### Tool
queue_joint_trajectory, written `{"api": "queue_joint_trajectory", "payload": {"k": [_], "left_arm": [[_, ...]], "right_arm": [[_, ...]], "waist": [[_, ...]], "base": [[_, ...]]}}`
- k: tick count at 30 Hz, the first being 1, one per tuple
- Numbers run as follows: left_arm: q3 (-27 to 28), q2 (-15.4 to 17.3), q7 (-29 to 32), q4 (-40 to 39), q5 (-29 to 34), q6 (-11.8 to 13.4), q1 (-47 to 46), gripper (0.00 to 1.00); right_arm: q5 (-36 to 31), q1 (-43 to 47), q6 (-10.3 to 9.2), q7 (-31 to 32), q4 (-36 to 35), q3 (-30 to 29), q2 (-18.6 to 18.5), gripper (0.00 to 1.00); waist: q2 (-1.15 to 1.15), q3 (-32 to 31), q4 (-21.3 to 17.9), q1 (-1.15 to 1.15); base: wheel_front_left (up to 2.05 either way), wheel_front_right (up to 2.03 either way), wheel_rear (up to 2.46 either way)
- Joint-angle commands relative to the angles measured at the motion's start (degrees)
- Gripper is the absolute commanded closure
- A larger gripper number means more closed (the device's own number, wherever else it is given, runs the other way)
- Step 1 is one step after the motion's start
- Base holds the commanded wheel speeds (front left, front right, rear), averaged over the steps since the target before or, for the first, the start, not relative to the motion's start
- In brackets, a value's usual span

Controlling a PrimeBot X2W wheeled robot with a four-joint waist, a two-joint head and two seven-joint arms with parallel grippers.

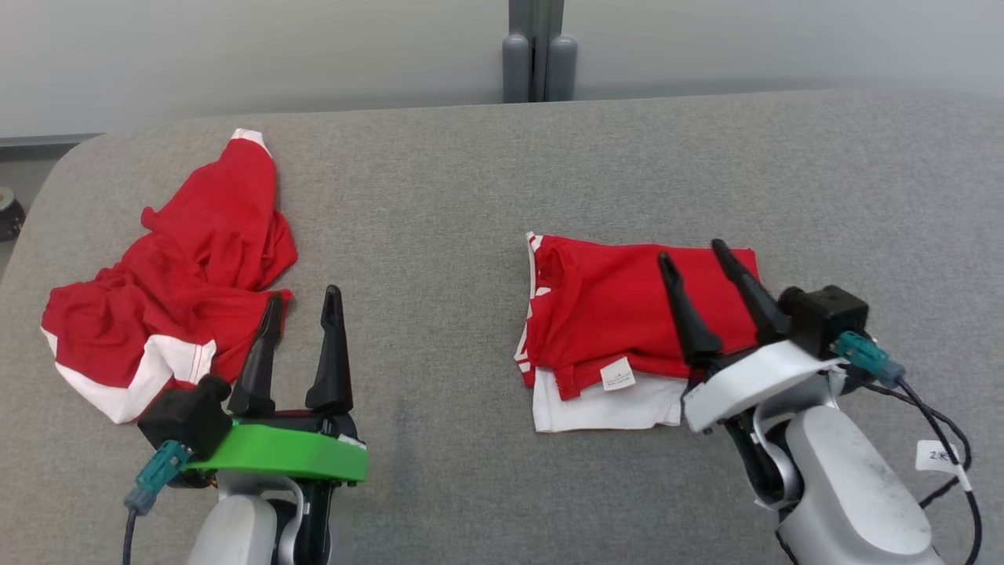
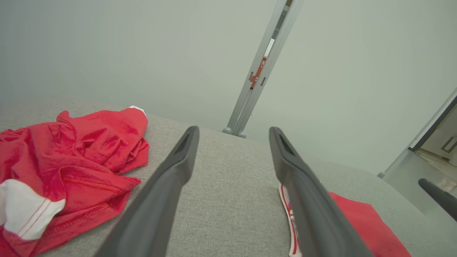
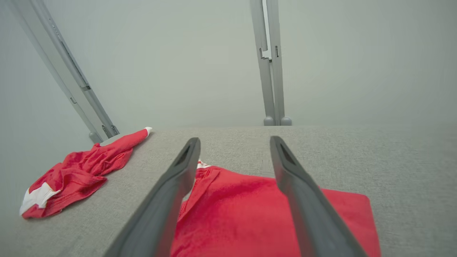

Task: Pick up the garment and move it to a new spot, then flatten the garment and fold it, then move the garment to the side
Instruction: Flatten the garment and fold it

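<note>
Head view: the crumpled shirt (image 1: 180, 267) lies at nine o'clock and the folded shirt (image 1: 612, 306) at four, likely finished and set aside. 
Left wrist view: the left gripper (image 2: 234, 129), spread and empty, has the crumpled shirt at nine, probably its next pick. 
Right wrist view: the right gripper (image 3: 235, 139) hangs released over the folded shirt.

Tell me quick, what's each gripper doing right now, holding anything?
Left gripper: open, empty, beside the crumpled garment.
Right gripper: open, empty, over the folded garment.
</note>
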Motion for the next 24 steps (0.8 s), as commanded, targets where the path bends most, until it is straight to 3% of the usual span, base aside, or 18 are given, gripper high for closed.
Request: {"api": "queue_joint_trajectory", "payload": {"k": [1, 7, 11, 16, 24], "left_arm": [[-0.06, 0.13, 0.00, -0.41, -0.31, -0.27, -0.01, 0.00], [-0.87, 0.15, -0.01, -1.77, 0.85, -0.85, 1.06, 0.00], [-0.88, 0.15, 0.00, -2.16, 2.85, -1.07, 1.87, 0.00], [-1.47, 0.15, 0.00, -0.89, 7.30, -0.63, 2.47, 0.00], [-1.10, 0.15, 0.00, -0.83, 6.68, -0.87, 1.34, 0.00]], "right_arm": [[-0.89, 1.47, -0.02, -0.74, -1.22, -1.79, -0.32, 0.00], [-7.27, 6.50, -0.01, -2.31, -5.56, -9.25, -0.47, 0.00], [-8.09, 9.11, -0.01, -2.88, -7.31, -12.89, 0.84, 0.00], [-8.86, 10.62, -0.01, -3.14, -8.34, -13.58, 1.60, 0.00], [-9.86, 9.60, -0.01, -3.31, -8.98, -14.00, 2.02, 0.00]], "waist": [[0.00, -0.18, -1.37, 0.00], [0.00, -0.45, -2.89, 0.00], [0.00, -0.77, -3.53, 0.00], [0.00, -0.80, -4.04, 0.00], [0.00, 0.63, -3.23, 0.00]], "base": [[0.00, 0.00, 0.00], [0.00, 0.00, 0.00], [0.00, 0.00, 0.00], [0.00, 0.00, 0.00], [0.00, 0.00, 0.00]]}}
